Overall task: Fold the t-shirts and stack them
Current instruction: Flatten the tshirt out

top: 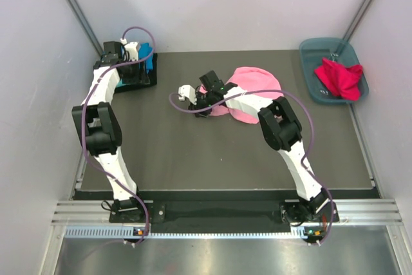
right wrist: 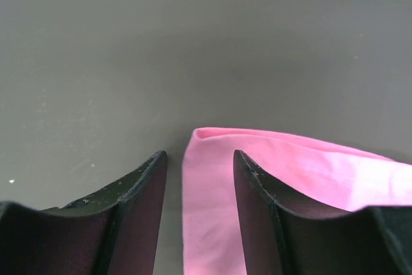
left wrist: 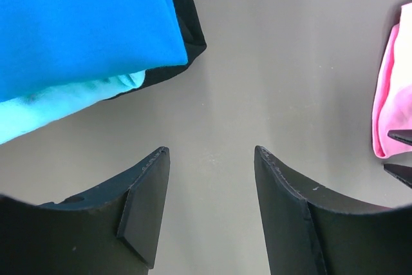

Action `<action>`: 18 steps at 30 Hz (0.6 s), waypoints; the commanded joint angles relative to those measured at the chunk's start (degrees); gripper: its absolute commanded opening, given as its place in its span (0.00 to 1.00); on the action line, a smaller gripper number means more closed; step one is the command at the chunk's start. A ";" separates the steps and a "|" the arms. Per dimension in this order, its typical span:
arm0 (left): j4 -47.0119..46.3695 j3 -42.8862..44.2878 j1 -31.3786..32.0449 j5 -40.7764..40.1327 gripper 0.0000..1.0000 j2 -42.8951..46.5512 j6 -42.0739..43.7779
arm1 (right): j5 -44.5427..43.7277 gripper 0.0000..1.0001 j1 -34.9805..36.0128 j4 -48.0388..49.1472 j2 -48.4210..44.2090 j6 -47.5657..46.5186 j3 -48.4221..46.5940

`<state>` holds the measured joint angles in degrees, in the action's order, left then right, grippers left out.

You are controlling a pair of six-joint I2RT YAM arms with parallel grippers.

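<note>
The left gripper (left wrist: 209,152) hangs partly open and empty over bare table (left wrist: 290,62). Ahead to its left the blue shirt (left wrist: 84,24) lies on top of the turquoise (left wrist: 64,104) and black (left wrist: 187,24) ones. The right gripper (right wrist: 198,156) is partly open and clamps nothing: its jaws straddle a folded edge of the pink shirt (right wrist: 302,165), which runs off to its right. The red shirt (top: 338,76) lies in the tub (top: 312,53), well apart from both grippers.

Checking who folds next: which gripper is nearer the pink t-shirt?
Right. The right gripper sits at the edge of the pink t-shirt, fabric between its open fingers; the left gripper is far off, by the blue t-shirt.
</note>
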<state>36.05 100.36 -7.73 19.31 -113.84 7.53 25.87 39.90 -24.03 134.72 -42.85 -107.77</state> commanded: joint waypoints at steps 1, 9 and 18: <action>-0.46 2.21 -0.18 1.34 0.60 1.43 1.08 | 1.11 0.47 -0.08 3.81 0.55 1.80 -3.41; -0.28 2.48 -0.18 1.34 0.60 1.17 0.56 | 1.73 0.40 -0.17 3.03 1.43 1.63 -5.17; -0.46 2.39 -0.18 1.43 0.60 0.99 0.56 | 2.96 0.41 -0.09 0.48 1.43 1.37 -5.53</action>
<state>36.10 100.40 -7.73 19.68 -113.84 7.66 26.39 39.62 -22.94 135.57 -41.45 -110.06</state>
